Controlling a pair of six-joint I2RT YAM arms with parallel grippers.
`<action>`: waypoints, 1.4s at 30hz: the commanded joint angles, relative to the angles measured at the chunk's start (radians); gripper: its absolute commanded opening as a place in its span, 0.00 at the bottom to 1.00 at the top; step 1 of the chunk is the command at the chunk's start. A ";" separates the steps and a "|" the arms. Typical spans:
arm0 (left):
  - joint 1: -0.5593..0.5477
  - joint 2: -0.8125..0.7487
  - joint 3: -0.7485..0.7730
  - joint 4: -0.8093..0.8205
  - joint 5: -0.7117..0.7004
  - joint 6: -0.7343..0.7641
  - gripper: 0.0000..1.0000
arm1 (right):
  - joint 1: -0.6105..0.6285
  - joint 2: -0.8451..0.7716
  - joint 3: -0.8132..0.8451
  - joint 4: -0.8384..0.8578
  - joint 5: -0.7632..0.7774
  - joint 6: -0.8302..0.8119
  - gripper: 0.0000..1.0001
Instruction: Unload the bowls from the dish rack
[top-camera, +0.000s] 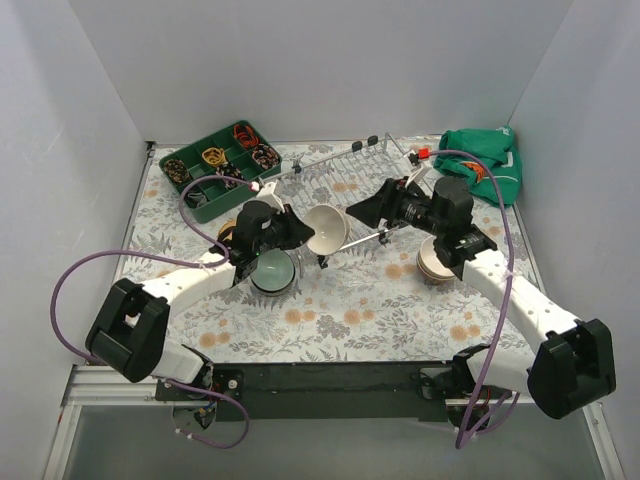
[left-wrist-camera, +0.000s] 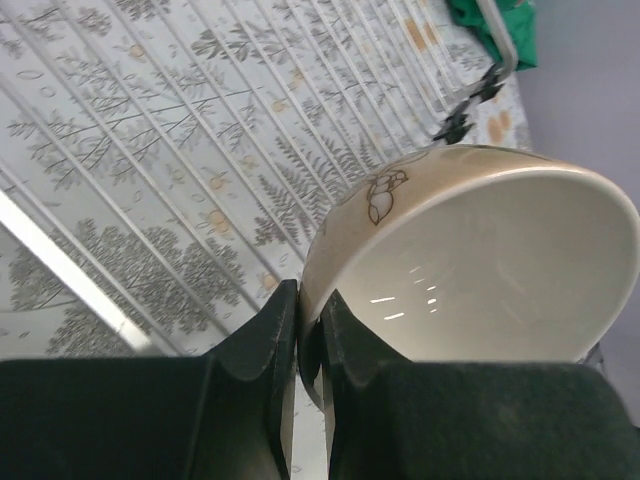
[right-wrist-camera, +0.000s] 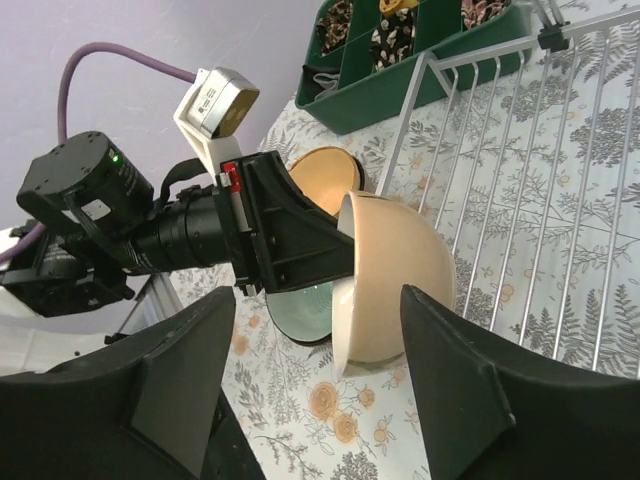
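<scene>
- Beige round ceramic bowl (top-camera: 326, 228): your left gripper (left-wrist-camera: 310, 310) pinches its rim at the near left corner of the silver wire dish rack (top-camera: 352, 170).
- Your right gripper (top-camera: 372, 210) sits spread open just right of it.

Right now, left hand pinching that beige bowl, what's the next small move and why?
Probably pass the beige bowl to the open right gripper: the left hand has its rim, lifted at the edge of the dish rack.

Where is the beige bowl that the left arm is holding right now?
Top view: the beige bowl is mid-table and tilted, its rim pinched by the fingers of the left gripper, at the dish rack's near edge, beside the mint-green bowl.
</scene>
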 joint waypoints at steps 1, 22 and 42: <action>0.005 -0.096 0.097 -0.147 -0.061 0.066 0.00 | 0.000 -0.077 0.035 -0.132 0.052 -0.165 0.78; -0.173 0.031 0.475 -0.673 -0.247 0.180 0.00 | 0.385 0.107 0.467 -0.806 0.891 -0.372 0.75; -0.199 -0.013 0.488 -0.685 -0.253 0.231 0.00 | 0.454 0.357 0.615 -0.978 0.999 -0.383 0.04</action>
